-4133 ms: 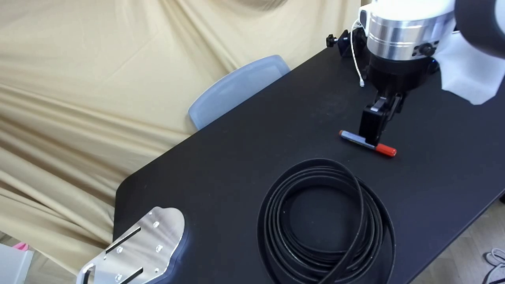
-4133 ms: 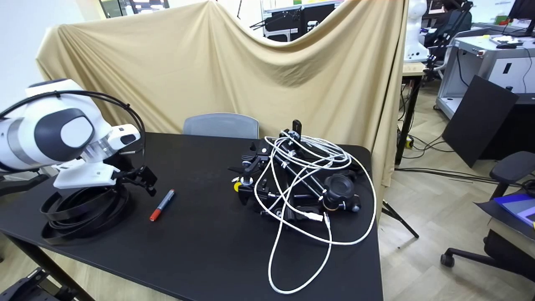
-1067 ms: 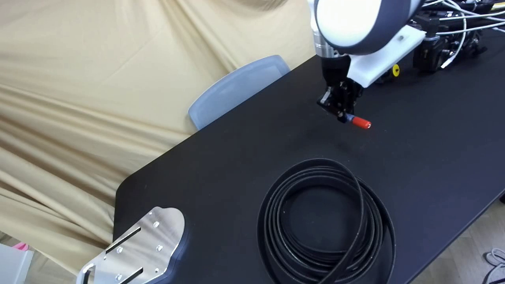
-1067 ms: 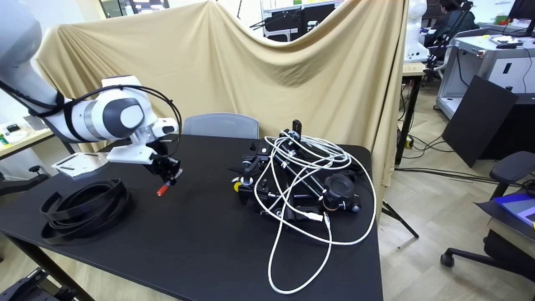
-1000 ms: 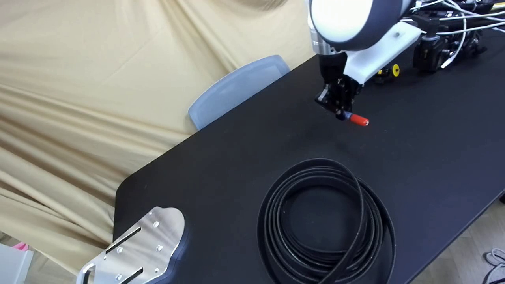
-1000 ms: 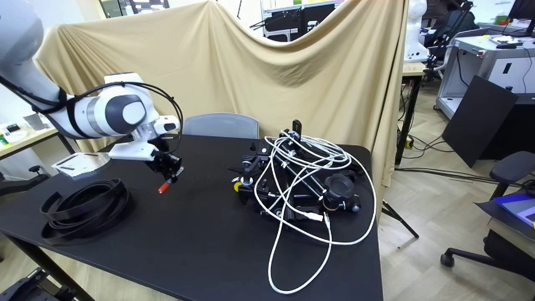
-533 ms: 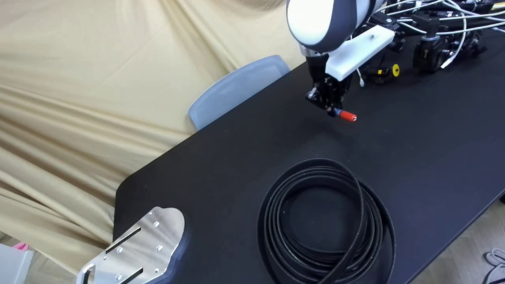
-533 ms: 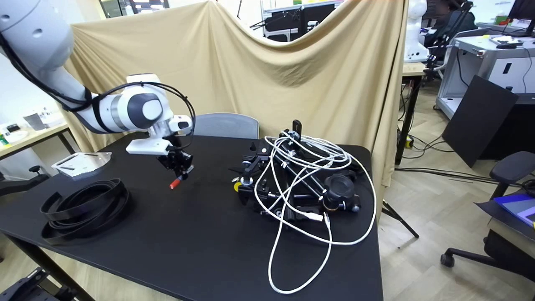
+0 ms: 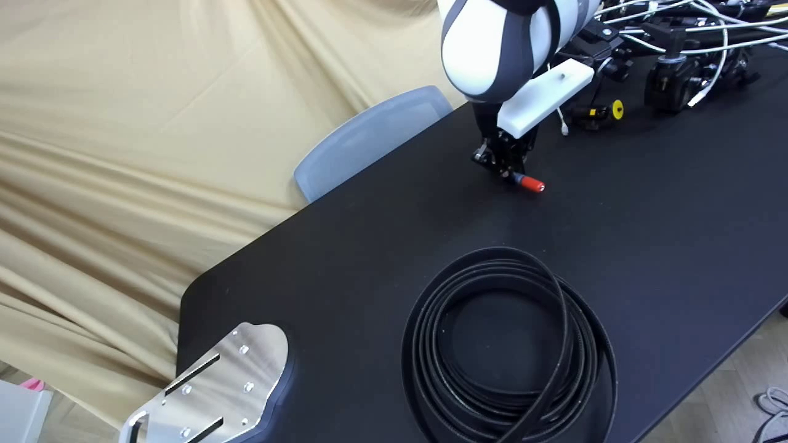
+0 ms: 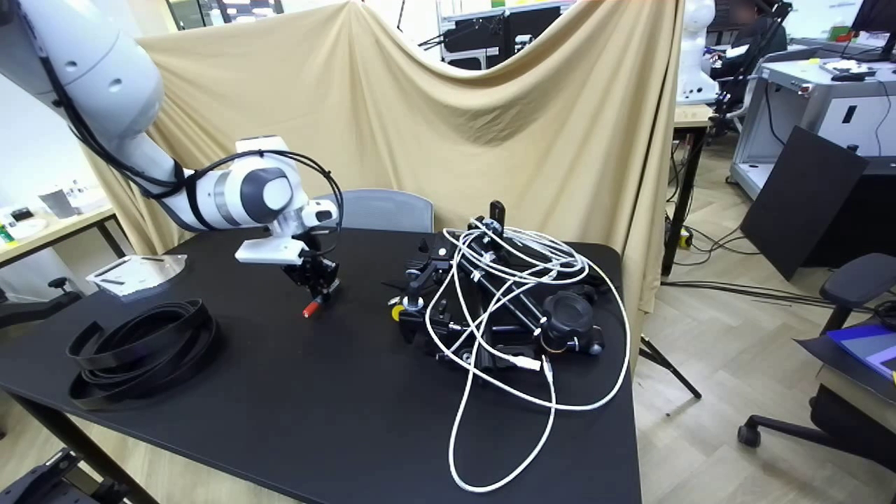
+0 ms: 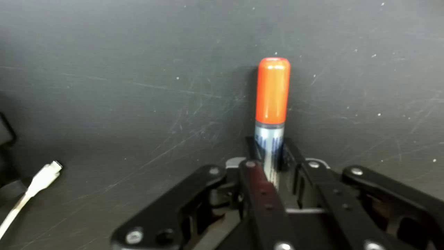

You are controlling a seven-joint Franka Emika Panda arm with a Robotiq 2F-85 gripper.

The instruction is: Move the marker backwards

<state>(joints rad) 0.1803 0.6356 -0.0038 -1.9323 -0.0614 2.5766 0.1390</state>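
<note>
- Marker [image 11: 271, 118]: judged light, stiff, smooth; may roll once released; damage unlikely.
- Hold point: barrel [image 11: 269, 139], behind the red cap [image 11: 273, 91]; judged sound.
- Gripper [image 11: 270, 147]: jaws narrowed, gripping the barrel.
- Location: low over or on the table [image 9: 345, 264], contact undetermined; cable coil [image 9: 426, 344] apart.

In an exterior view we look down on the table [image 9: 345, 271], close up. In an exterior view we look across from farther back, cloth [image 10: 406, 126] at twelve o'clock. Both show the coil [image 9: 426, 347]. The wrist view looks down, very near the marker [image 11: 271, 118].
</note>
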